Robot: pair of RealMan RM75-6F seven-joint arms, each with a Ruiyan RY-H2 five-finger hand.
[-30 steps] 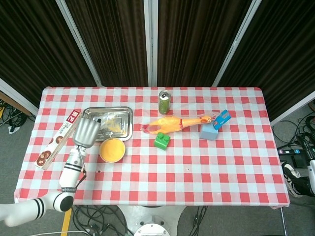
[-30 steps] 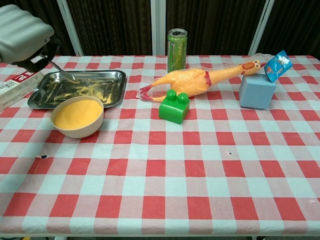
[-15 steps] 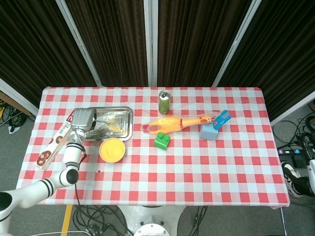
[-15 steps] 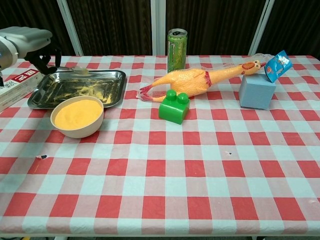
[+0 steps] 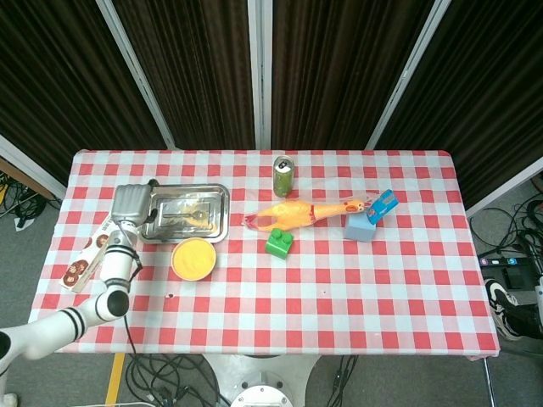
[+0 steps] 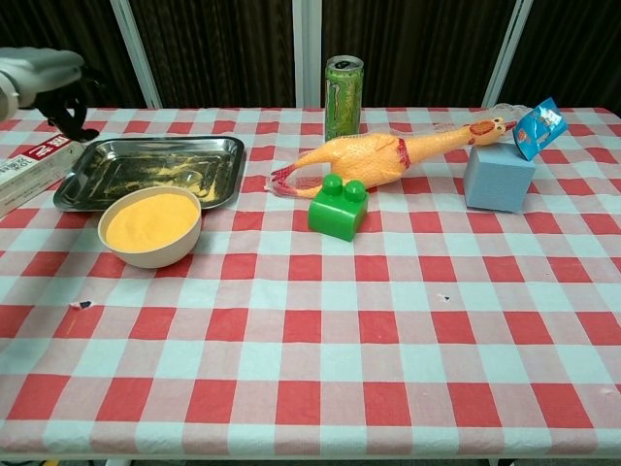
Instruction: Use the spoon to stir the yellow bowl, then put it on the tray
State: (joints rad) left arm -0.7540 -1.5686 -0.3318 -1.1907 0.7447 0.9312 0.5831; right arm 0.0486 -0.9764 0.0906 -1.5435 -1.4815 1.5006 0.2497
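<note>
The metal tray [image 5: 222,190] [image 6: 146,143] sits at the left of the table, smeared with yellow. A spoon [image 5: 181,214] [image 6: 186,177] lies flat inside it, faint against the metal. In front of the tray stands the yellow bowl [image 5: 193,258] [image 6: 150,221], full of yellow powder. My left hand [image 5: 127,203] [image 6: 41,74] hovers just beyond the tray's left rim, apart from the spoon, with nothing visible in its fingers. The right hand does not show in either view.
A long printed box [image 5: 92,248] [image 6: 27,165] lies left of the tray, under my left arm. A green can [image 5: 283,175], a rubber chicken [image 5: 299,214], a green brick [image 5: 278,242] and a blue box [image 5: 361,225] occupy the middle and right.
My left hand carried the spoon over the tray, let it go there, and has drawn back to the left past the tray's rim.
</note>
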